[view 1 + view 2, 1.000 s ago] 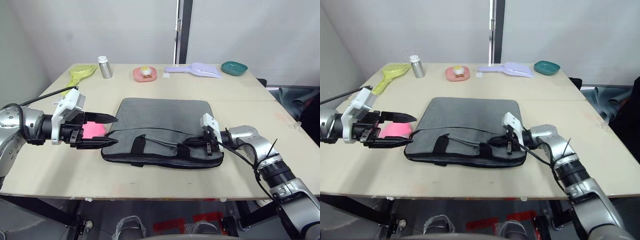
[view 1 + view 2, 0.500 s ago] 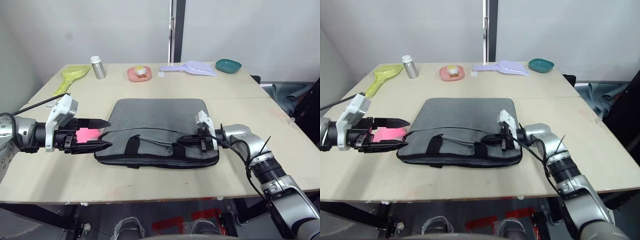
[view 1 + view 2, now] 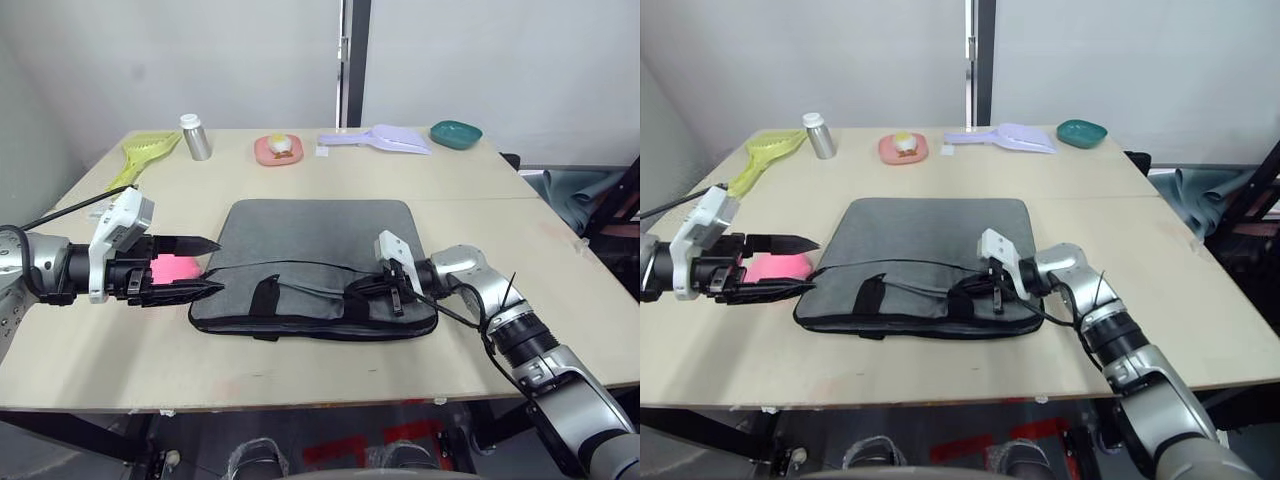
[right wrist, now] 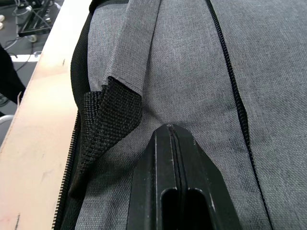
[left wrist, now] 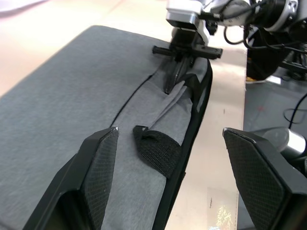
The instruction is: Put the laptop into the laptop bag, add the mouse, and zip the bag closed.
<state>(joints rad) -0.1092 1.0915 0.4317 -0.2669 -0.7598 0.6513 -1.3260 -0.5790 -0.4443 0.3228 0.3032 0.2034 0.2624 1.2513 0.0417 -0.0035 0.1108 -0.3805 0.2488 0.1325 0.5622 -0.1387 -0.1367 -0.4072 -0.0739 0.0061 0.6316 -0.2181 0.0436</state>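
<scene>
The grey laptop bag [image 3: 320,235] lies flat in the middle of the table, with its black strap handles [image 3: 265,295] toward the front edge. My right gripper [image 3: 352,289] is shut and lies low on the bag's front right part, beside a strap end [image 4: 103,120] and the black zipper line [image 4: 230,72]. Nothing shows between its fingers. At the bag's left end my left gripper [image 3: 220,265] is held open, up in the air, holding nothing. The laptop is out of view.
The pink mouse [image 3: 170,268] sits on the table beside the left gripper. Along the far edge stand a yellow-green scoop [image 3: 140,157], a silver bottle [image 3: 196,137], a pink plate [image 3: 278,149], a lavender scoop [image 3: 385,139] and a teal bowl [image 3: 456,133].
My right gripper has slid leftward along the bag's front part, staying shut. The left gripper keeps its place at the bag's left end, still open. The camera has shifted.
</scene>
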